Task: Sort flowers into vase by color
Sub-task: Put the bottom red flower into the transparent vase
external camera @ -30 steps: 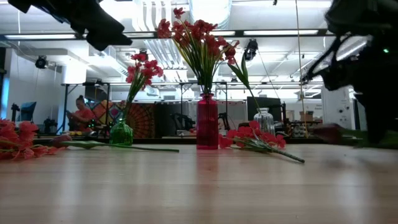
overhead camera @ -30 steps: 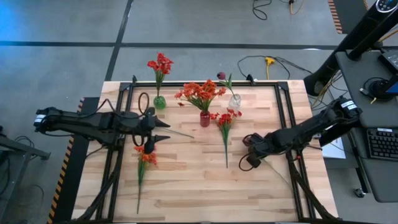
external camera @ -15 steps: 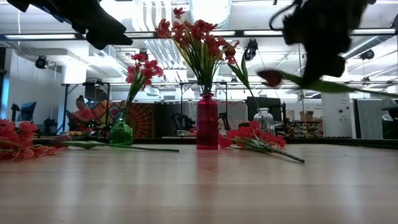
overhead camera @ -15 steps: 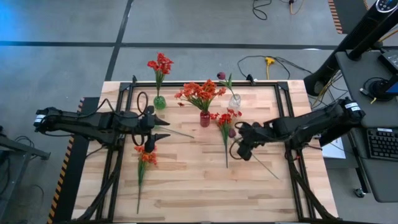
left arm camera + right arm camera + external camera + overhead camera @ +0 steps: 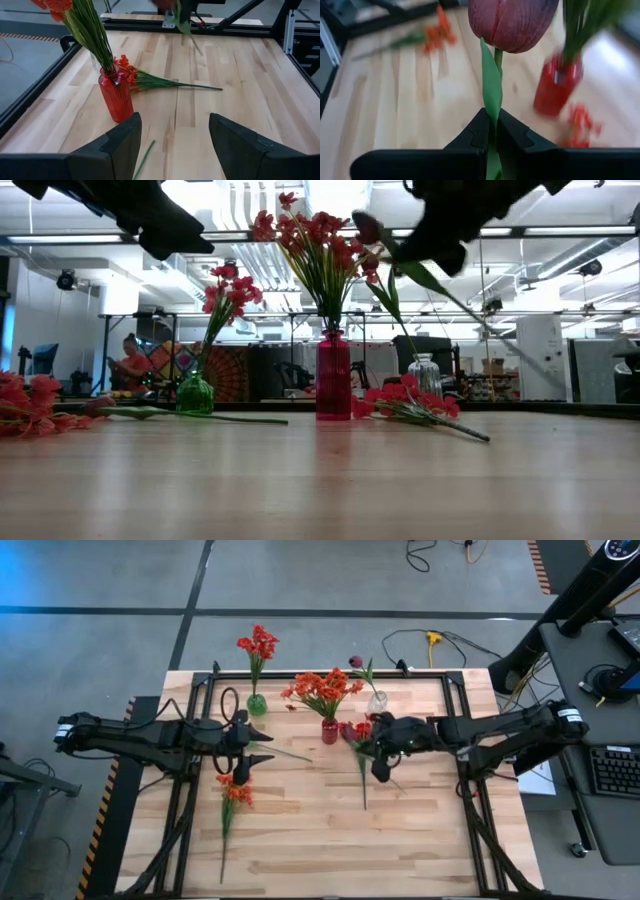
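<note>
Maroon bloom airborne, heading for a vase
Right pincer clamps the maroon flower above the counter near the red vase; lower stalk-first. Left pincer hangs wide, waiting.

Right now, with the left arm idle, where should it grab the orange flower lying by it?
Take the orange flower mid-stalk, from straight above, end effector jaws across the stalk. It lies flat, its thin bare stalk running toward the table's near edge, while the bloom end is bulky.
</note>
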{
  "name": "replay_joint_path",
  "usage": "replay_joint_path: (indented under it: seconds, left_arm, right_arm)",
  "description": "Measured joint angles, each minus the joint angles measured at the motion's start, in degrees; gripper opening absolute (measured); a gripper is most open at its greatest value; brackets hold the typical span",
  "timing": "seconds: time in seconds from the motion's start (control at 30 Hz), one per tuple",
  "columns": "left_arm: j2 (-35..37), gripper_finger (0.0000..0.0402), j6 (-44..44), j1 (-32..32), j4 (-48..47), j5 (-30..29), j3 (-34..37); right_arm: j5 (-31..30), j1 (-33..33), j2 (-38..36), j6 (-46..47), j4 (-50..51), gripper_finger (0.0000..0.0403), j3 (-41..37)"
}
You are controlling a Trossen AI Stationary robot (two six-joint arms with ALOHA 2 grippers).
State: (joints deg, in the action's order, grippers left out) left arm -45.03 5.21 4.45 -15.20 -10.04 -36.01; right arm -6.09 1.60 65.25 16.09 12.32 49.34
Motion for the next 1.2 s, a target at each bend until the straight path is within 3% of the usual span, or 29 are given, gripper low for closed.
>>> replay_joint_path:
  seconds: [0.3,0.5,0.8,0.97,1.13,1.2]
  left_arm:
    - [-0.05,0.0215,0.42,0.00,0.22,-0.02,0.00]
    - [-0.14,0.0215,0.87,0.00,0.22,-0.04,0.00]
    - [-0.86,0.0215,1.45,0.00,0.23,-0.06,0.02]
    - [-1.25,0.0215,0.68,0.00,0.79,-2.73,0.02]
    - [-1.76,0.0215,0.71,-0.02,1.29,-3.72,0.04]
    - [-1.78,0.0215,0.99,-0.02,1.21,-3.72,0.04]
  right_arm:
    - [0.87,-2.96,0.00,-16.81,-16.62,0.0018,-0.04]
    - [5.75,-5.01,-0.85,-23.88,-23.87,0.0018,-0.33]
    - [6.04,-7.62,-9.50,-27.11,-25.09,0.0018,-4.83]
    - [-1.01,-9.67,-16.14,-28.84,-35.88,0.0018,-11.68]
    - [-13.32,-12.50,-20.42,-31.60,-46.95,0.0018,-18.03]
    - [-14.54,-13.70,-21.31,-30.44,-50.00,0.0018,-19.30]
